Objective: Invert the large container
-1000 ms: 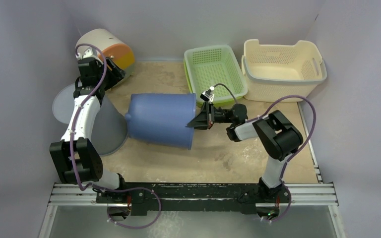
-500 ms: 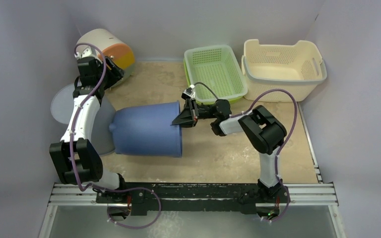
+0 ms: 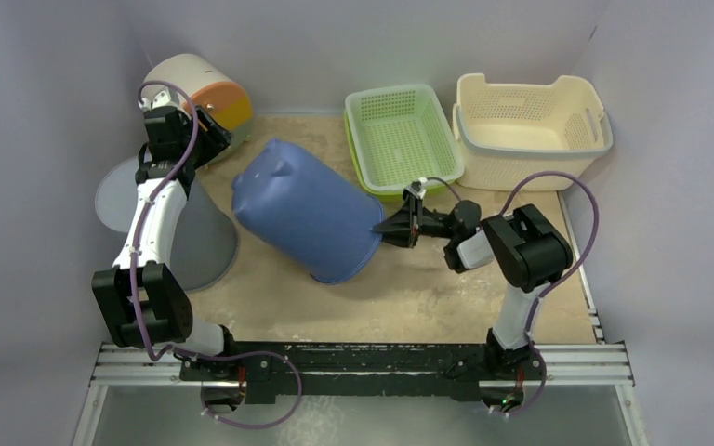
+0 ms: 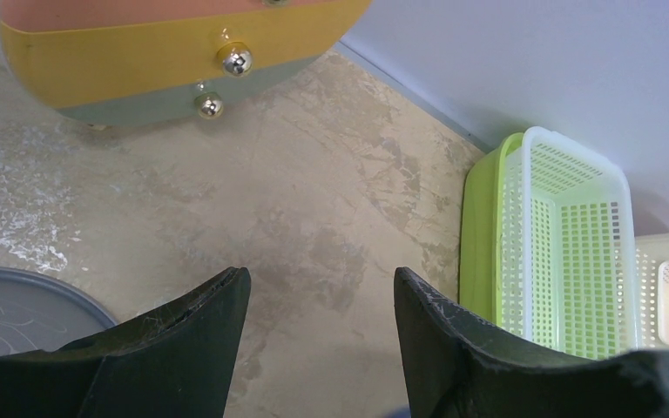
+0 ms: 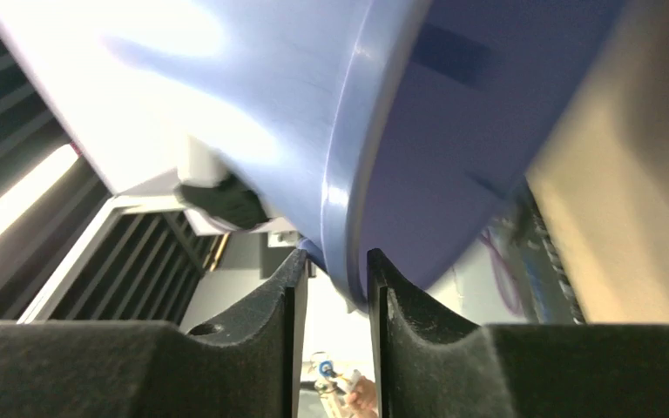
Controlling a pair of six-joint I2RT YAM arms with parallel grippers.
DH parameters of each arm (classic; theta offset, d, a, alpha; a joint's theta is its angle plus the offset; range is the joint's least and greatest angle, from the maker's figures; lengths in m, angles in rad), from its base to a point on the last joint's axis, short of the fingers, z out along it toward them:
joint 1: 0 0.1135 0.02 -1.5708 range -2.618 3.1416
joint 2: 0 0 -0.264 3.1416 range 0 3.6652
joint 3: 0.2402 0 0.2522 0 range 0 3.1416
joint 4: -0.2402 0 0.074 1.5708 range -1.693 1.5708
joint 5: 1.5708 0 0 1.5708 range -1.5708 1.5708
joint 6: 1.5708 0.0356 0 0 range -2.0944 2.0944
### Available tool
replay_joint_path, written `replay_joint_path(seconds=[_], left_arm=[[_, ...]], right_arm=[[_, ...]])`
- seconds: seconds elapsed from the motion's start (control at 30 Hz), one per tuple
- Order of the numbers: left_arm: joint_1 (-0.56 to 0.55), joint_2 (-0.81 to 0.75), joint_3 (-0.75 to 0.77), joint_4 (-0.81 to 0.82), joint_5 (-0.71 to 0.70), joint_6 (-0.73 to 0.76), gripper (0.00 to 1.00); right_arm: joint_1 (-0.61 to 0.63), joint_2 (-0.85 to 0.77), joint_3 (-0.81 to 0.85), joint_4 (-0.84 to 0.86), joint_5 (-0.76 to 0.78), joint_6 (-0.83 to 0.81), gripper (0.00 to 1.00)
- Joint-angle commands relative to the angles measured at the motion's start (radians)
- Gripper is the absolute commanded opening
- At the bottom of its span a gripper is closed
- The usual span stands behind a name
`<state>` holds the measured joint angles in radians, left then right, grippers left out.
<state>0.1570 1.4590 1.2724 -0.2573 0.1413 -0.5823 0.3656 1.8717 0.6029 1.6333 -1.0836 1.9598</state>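
The large blue container lies tilted on the table, its base toward the back left and its open rim low at the front right. My right gripper is opening around the container's rim; in the right wrist view the rim sits between the two fingers. My left gripper is open and empty at the back left, near the round orange and white bin; its wrist view shows bare tabletop between the fingertips.
A grey upturned container stands at the left under the left arm. A green basket and a cream basket sit at the back right. The green basket also shows in the left wrist view.
The right gripper swung the container's rim from left of centre back to the right and down; the container went from lying sideways to tilted with its base up toward the back left. The left arm stayed still.
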Motion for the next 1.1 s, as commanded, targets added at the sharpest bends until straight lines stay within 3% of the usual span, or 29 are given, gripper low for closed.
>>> replay_joint_path(seconds=[0.0,0.37,0.4,0.43,0.47,0.73,0.83,0.97,1.07], left_arm=[[0.008,-0.04,0.045,0.029,-0.01,0.009,0.61],[0.008,-0.052,0.044,0.016,-0.01,0.011,0.61],[0.007,-0.053,0.042,0.014,-0.011,0.012,0.61],[0.008,-0.054,0.045,0.011,-0.011,0.013,0.61],[0.008,-0.056,0.046,0.009,-0.011,0.016,0.61],[0.008,-0.066,0.033,0.001,-0.015,0.025,0.61],[0.008,-0.064,0.031,-0.002,-0.016,0.032,0.61],[0.008,-0.061,0.029,0.003,-0.014,0.029,0.61],[0.008,-0.057,0.028,0.01,-0.012,0.026,0.61]], right_arm=[[-0.016,0.049,-0.153,0.395,-0.154,-0.109,0.33],[-0.036,0.042,-0.199,0.402,-0.188,-0.143,0.37],[-0.037,0.039,-0.189,0.401,-0.196,-0.14,0.44],[-0.041,0.037,-0.185,0.401,-0.201,-0.138,0.62],[-0.046,0.038,-0.185,0.401,-0.208,-0.139,0.7],[-0.102,0.038,-0.26,0.405,-0.236,-0.186,0.8],[-0.12,-0.006,-0.23,0.377,-0.261,-0.188,0.89],[-0.179,-0.086,-0.187,0.096,-0.297,-0.356,1.0],[-0.234,-0.185,-0.103,-0.494,-0.282,-0.7,1.0]])
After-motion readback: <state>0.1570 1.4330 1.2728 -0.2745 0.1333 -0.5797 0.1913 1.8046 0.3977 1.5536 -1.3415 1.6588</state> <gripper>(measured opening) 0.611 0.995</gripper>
